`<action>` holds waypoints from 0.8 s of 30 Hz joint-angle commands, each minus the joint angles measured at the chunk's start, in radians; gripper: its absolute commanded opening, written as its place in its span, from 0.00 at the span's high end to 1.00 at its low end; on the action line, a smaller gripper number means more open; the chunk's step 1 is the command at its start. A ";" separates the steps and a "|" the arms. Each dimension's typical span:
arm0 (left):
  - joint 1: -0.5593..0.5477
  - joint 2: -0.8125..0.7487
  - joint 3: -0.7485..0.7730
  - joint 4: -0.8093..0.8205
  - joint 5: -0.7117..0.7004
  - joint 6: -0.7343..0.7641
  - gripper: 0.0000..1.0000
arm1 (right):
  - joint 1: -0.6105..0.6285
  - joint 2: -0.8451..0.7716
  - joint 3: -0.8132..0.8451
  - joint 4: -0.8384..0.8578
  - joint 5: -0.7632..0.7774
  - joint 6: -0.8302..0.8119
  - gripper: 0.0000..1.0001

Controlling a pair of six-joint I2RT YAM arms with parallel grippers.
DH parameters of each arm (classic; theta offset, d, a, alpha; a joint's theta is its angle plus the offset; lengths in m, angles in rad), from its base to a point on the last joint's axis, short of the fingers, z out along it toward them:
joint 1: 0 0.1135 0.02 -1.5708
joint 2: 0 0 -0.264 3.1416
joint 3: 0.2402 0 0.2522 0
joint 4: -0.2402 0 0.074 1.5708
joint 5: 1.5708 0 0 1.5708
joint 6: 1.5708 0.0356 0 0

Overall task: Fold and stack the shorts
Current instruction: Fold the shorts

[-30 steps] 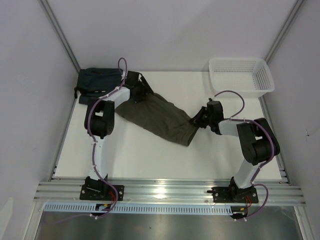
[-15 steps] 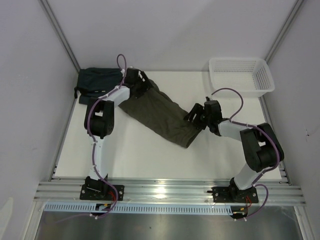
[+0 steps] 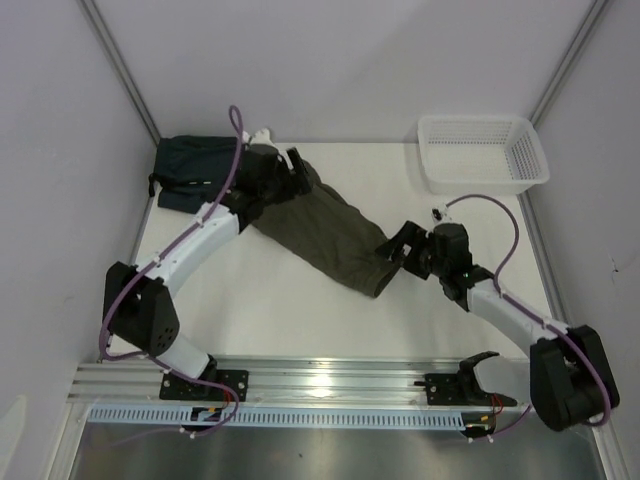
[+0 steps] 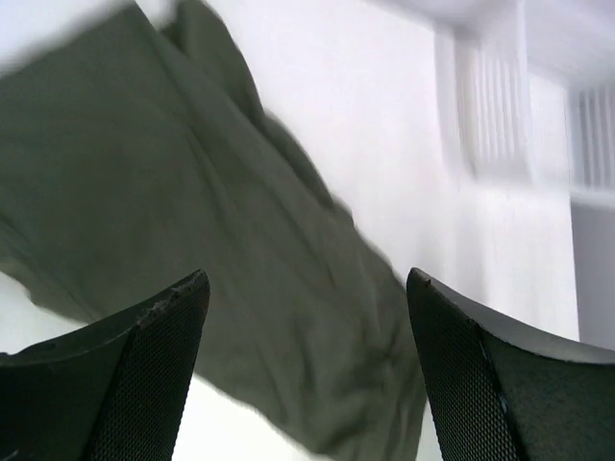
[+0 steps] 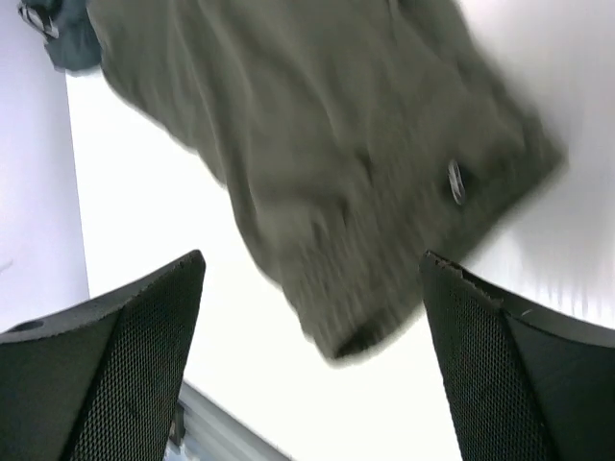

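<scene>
Olive-green shorts [image 3: 325, 235] lie as a long slanted strip on the white table [image 3: 300, 320]. The left gripper [image 3: 300, 176] and right gripper [image 3: 398, 243] hover at its two ends, fingers spread, holding nothing.

Shorts [image 3: 325, 235], olive-green: one. Dark folded cloth [image 3: 195, 170]: one pile, number of pieces in it not discernible. White basket [image 3: 480, 183]: one. Table [image 3: 290, 310]: one. Robot arms: two, namely the left arm [image 3: 195, 240] and the right arm [image 3: 510, 310].
</scene>
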 commanded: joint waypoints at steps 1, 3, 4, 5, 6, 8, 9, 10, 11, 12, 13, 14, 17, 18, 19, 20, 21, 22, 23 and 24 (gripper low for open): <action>-0.117 -0.033 -0.158 0.004 -0.025 0.017 0.15 | -0.005 -0.145 -0.107 -0.017 -0.010 0.062 0.06; -0.148 -0.059 -0.214 0.034 -0.011 0.003 0.15 | -0.008 -0.204 -0.194 0.006 -0.016 0.100 0.04; -0.178 -0.064 -0.240 0.048 -0.017 0.003 0.15 | -0.016 -0.228 -0.219 0.012 -0.018 0.111 0.01; -0.189 -0.067 -0.257 0.053 -0.028 0.004 0.15 | -0.019 -0.265 -0.257 0.016 -0.021 0.120 0.01; -0.200 -0.065 -0.262 0.055 -0.032 0.007 0.15 | -0.023 -0.276 -0.269 0.026 -0.036 0.129 0.00; -0.228 -0.059 -0.279 0.058 -0.036 0.017 0.16 | -0.026 -0.281 -0.285 0.028 -0.047 0.131 0.00; -0.237 -0.052 -0.282 0.058 -0.042 0.020 0.15 | -0.028 -0.273 -0.293 0.031 -0.049 0.134 0.01; -0.254 -0.047 -0.288 0.058 -0.045 0.026 0.16 | -0.029 -0.267 -0.299 0.040 -0.052 0.139 0.01; -0.262 -0.044 -0.291 0.058 -0.051 0.029 0.16 | -0.032 -0.259 -0.306 0.054 -0.061 0.142 0.01; -0.280 -0.036 -0.297 0.059 -0.065 0.031 0.16 | -0.034 -0.243 -0.317 0.083 -0.062 0.146 0.01; -0.289 -0.035 -0.302 0.059 -0.068 0.040 0.16 | -0.034 -0.230 -0.320 0.092 -0.061 0.152 0.01; -0.298 -0.030 -0.302 0.059 -0.075 0.043 0.16 | -0.034 -0.218 -0.323 0.112 -0.052 0.152 0.00; -0.337 -0.010 -0.299 0.056 -0.106 0.061 0.16 | -0.042 -0.148 -0.311 0.146 -0.049 0.154 0.00; -0.354 -0.006 -0.292 0.045 -0.115 0.064 0.16 | -0.048 -0.126 -0.303 0.152 -0.049 0.156 0.01; -0.363 0.005 -0.286 0.045 -0.126 0.078 0.16 | -0.051 -0.080 -0.285 0.157 -0.050 0.154 0.00; -0.372 0.011 -0.285 0.048 -0.128 0.087 0.16 | -0.054 -0.062 -0.279 0.172 -0.050 0.154 0.01; -0.387 0.014 -0.279 0.050 -0.134 0.092 0.16 | -0.055 -0.043 -0.276 0.187 -0.047 0.156 0.00; -0.393 0.026 -0.271 0.045 -0.138 0.101 0.16 | -0.060 -0.010 -0.273 0.204 -0.047 0.157 0.01; -0.400 0.031 -0.269 0.047 -0.138 0.109 0.16 | -0.066 0.010 -0.270 0.222 -0.056 0.160 0.00; -0.410 0.037 -0.266 0.047 -0.137 0.116 0.16 | -0.069 0.029 -0.270 0.255 -0.061 0.162 0.00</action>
